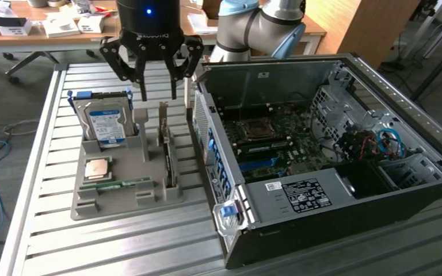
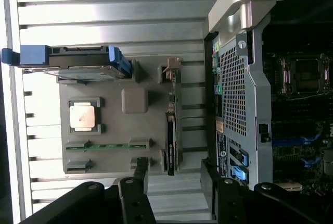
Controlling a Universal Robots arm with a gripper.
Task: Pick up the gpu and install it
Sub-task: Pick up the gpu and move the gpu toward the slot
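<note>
Gripper (image 2: 174, 165): nearest the wrist camera; its two black fingers (image 2: 136, 187) are spread wide with nothing between them; in the exterior view the gripper (image 1: 163, 95) hangs above the far end of the holder, touching nothing
Gpu (image 2: 170, 141): stands on edge in a slot of the holder, seen edge-on and in line with the gap between the fingers; in the exterior view the gpu (image 1: 165, 150) is on the side of the holder nearest the computer case, not installed
Holder (image 1: 140, 198): grey moulded tray lying on the table
Hard drive (image 1: 106, 123): upright in blue rails at the holder's far end, well apart from the gpu
Processor (image 1: 98, 168): lies flat in a recess
Memory stick (image 1: 115, 185): on edge just beside the processor
Computer case (image 1: 267, 77): side open, motherboard (image 1: 275, 138) exposed, just beside the holder
Table (image 1: 90, 241): slatted metal
</note>
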